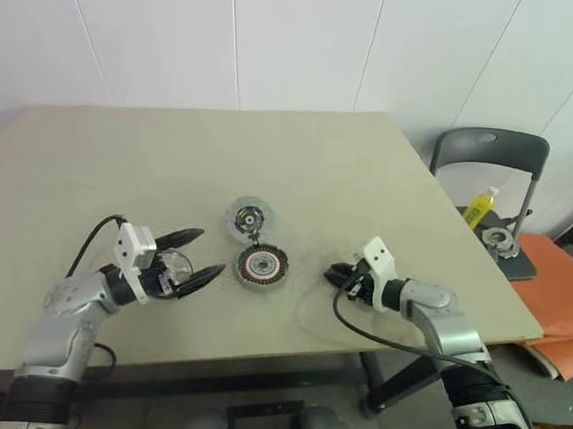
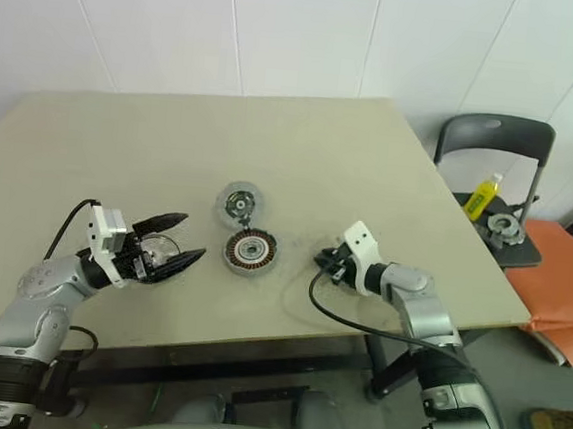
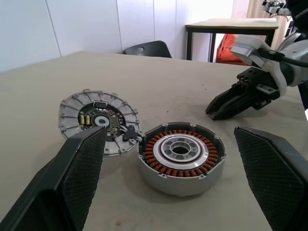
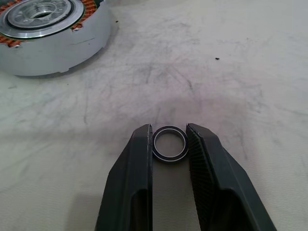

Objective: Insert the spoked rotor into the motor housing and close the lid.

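The motor housing (image 1: 262,266), a grey puck with copper windings and a silver centre, sits mid-table. Just behind it, touching, lies the lid (image 1: 248,218), ribbed inner face up, with thin wires running to the housing. The spoked rotor lies on the table under my left gripper. My left gripper (image 1: 213,250) hovers level to the left of the housing, open wide, with nothing between its fingers (image 3: 82,168). To the right of the housing, my right gripper (image 4: 168,128) points down at the table. It is shut on a small dark ring (image 4: 170,159) at its fingertips.
The table's right edge (image 1: 519,315) is close behind my right arm. Beyond it a grey chair (image 1: 493,152) holds a yellow bottle (image 1: 480,206) and a metal part (image 1: 500,241). Orange sheets (image 1: 566,294) lie on the floor.
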You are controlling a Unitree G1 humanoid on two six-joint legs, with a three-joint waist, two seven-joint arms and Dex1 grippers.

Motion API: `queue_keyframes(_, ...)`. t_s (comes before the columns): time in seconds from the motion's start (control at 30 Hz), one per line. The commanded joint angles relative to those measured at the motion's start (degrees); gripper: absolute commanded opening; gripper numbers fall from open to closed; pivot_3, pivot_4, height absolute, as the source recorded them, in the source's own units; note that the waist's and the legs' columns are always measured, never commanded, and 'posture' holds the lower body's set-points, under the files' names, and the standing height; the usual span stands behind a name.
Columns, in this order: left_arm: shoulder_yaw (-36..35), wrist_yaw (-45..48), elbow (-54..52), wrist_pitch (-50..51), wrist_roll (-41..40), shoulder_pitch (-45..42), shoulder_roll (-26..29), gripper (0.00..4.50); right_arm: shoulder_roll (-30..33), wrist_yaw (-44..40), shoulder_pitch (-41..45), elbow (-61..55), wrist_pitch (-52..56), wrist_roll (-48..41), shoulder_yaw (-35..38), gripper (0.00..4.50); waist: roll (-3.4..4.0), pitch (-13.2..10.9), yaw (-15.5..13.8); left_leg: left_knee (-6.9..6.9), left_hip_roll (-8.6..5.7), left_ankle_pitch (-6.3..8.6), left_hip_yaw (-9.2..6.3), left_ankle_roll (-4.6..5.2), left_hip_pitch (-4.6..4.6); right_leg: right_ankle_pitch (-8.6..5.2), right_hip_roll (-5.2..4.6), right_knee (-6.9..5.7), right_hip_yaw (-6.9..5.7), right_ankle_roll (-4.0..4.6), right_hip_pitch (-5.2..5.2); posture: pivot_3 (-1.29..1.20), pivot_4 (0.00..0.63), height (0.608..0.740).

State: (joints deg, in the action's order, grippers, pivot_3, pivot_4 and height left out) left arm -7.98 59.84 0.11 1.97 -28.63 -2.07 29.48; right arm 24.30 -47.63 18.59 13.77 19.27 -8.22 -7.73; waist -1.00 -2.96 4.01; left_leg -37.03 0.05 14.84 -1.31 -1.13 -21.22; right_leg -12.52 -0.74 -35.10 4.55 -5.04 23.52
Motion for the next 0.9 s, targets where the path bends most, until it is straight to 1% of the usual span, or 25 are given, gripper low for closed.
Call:
queue_keyframes(0.03, -1.2, 1.4, -2.5, 0.5, -1.8, 0.6, 1.3, 4.5, 0.0, -1.0, 0.3, 0.7, 0.0, -0.1, -0.6, 0.69, 0.0, 0.0, 0.0, 0.0, 0.0, 0.0, 0.0, 0.0, 0.0, 0.0, 0.0, 0.0, 0.0, 0.0, 0.0, 0.0, 0.0, 0.74)
queue_keyframes(0.1, -1.5, 2.0, -2.4, 0.6, -2.1, 1.1, 1.7, 4.5, -0.3, -0.6, 0.5, 0.9, -0.2, -0.2, -0.3, 0.69, 0.01, 0.0, 0.0, 0.0, 0.0, 0.0, 0.0, 0.0, 0.01, 0.0, 0.0, 0.0, 0.0, 0.0, 0.0, 0.0, 0.0, 0.74)
queue_keyframes(0.27, -3.6, 4.0, -4.1, 2.0, -3.7, 4.3, 4.8, 4.5, -2.5, -0.8, 2.1, -3.0, 1.3, -3.5, 1.0, 0.69, 0.04, 0.0, 0.2, 0.01, 0.08, 0.0, -0.03, 0.0, -0.04, 0.0, 0.0, -0.01, 0.02, 0.0, 0.09, 0.0, 0.0, 0.74)
queue_keyframes(0.37, -4.8, 4.9, -5.1, 2.1, -4.1, 6.4, 6.3, 4.5, -4.2, -0.8, 3.6, -5.4, 3.0, -4.7, 0.6, 0.69, 0.22, -0.1, 0.1, 0.02, 0.16, 0.0, -0.08, 0.0, -0.11, 0.0, 0.01, -0.02, 0.01, 0.01, 0.19, 0.0, 0.0, 0.74)
queue_keyframes(0.57, -5.4, 4.4, -6.3, 2.3, -3.9, 7.5, 6.7, 4.5, -8.4, 0.1, 8.4, -10.0, 8.1, -7.2, -0.5, 0.69, 0.31, -0.2, 0.1, 0.03, 0.18, 0.0, -0.09, 0.0, -0.15, 0.0, -0.03, -0.02, 0.0, 0.01, 0.26, 0.0, 0.0, 0.74)
queue_keyframes(0.63, -5.3, 3.8, -6.9, 2.4, -3.8, 7.7, 6.4, 4.5, -9.3, -0.3, 9.8, -11.3, 9.6, -7.5, -1.6, 0.69, 0.31, -0.2, 0.1, 0.05, 0.2, 0.0, -0.08, -0.01, -0.18, 0.01, -0.03, -0.02, 0.0, 0.02, 0.33, 0.0, 0.0, 0.74)
queue_keyframes(0.73, -4.7, 2.6, -7.6, 2.6, -3.4, 7.8, 5.7, 4.5, -10.4, -1.0, 12.1, -11.5, 11.0, -6.0, -5.7, 0.69, 0.3, -0.2, 0.1, 0.09, 0.21, 0.0, -0.07, -0.01, -0.21, 0.01, -0.03, -0.03, 0.0, 0.03, 0.37, 0.0, 0.0, 0.74)
queue_keyframes(0.9, -4.0, 0.6, -8.9, 3.2, -3.2, 7.2, 4.8, 4.5, -13.7, 0.3, 15.7, -6.8, 10.3, -3.8, -9.3, 0.69, 0.3, -0.2, 0.1, 0.1, 0.23, 0.0, -0.03, -0.01, -0.24, 0.03, -0.02, -0.12, 0.0, 0.06, 0.49, 0.0, 0.0, 0.74)
